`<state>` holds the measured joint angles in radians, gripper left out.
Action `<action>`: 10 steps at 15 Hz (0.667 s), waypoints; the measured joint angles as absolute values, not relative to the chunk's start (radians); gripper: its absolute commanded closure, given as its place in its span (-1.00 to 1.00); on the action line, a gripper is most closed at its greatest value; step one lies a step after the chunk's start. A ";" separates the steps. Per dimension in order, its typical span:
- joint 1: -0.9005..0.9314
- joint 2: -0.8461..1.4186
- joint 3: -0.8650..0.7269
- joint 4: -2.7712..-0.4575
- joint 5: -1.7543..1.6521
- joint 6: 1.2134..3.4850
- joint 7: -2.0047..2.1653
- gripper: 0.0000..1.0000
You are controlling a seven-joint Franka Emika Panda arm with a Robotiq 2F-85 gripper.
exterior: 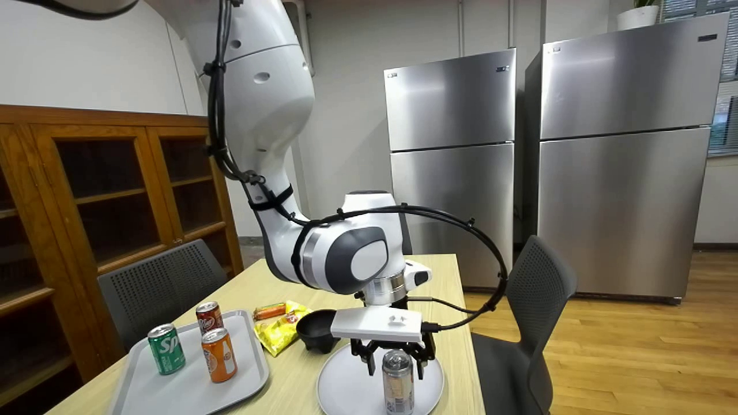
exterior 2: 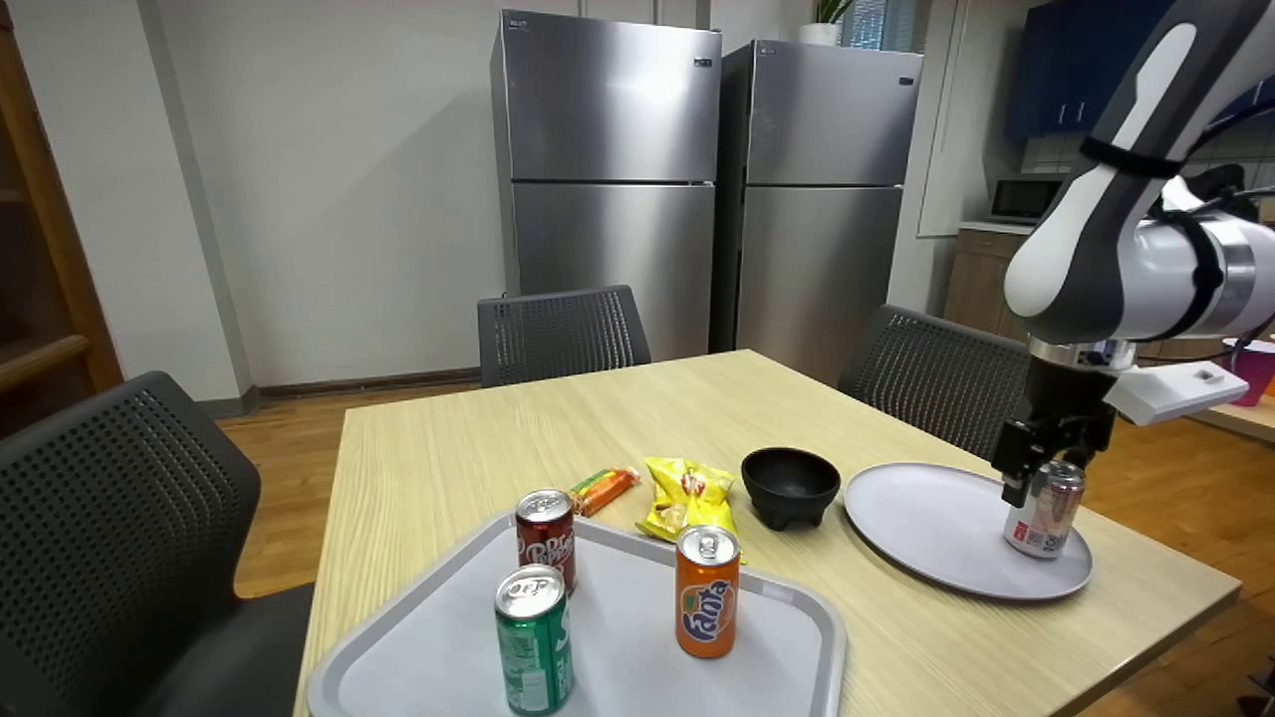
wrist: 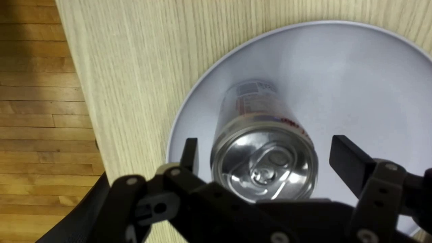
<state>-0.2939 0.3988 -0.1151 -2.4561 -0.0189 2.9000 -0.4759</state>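
A silver can with red lettering (exterior: 398, 389) stands upright on a light grey plate (exterior: 346, 380). The can also shows in an exterior view (exterior 2: 1043, 518) and in the wrist view (wrist: 258, 104), where its lid and pull tab face the camera. The plate (wrist: 374, 84) lies under it. My gripper (wrist: 265, 154) is open over the can, with one finger on each side of its top. Gaps show between both fingers and the can, so it is not gripped. In an exterior view the fingers (exterior: 396, 369) hang beside the can's upper part.
A grey tray (exterior 2: 637, 637) holds a green can (exterior 2: 534, 637), a dark red can (exterior 2: 546, 538) and an orange can (exterior 2: 707, 593). A black bowl (exterior 2: 790, 488), yellow bag (exterior 2: 687, 498) and orange packet (exterior 2: 603, 490) lie between tray and plate. A chair (exterior: 530, 305) stands by the table edge.
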 measured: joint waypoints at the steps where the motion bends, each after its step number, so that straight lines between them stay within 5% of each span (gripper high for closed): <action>1: -0.296 0.401 -0.115 -2.454 -0.020 2.900 -0.476 -0.31; 5: -0.300 0.404 -0.115 -2.449 -0.021 2.900 -0.476 0.23; 10: -0.302 0.404 -0.114 -2.446 -0.021 2.900 -0.475 0.23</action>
<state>-0.3019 0.4041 -0.1136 -2.4464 -0.0209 2.9001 -0.4746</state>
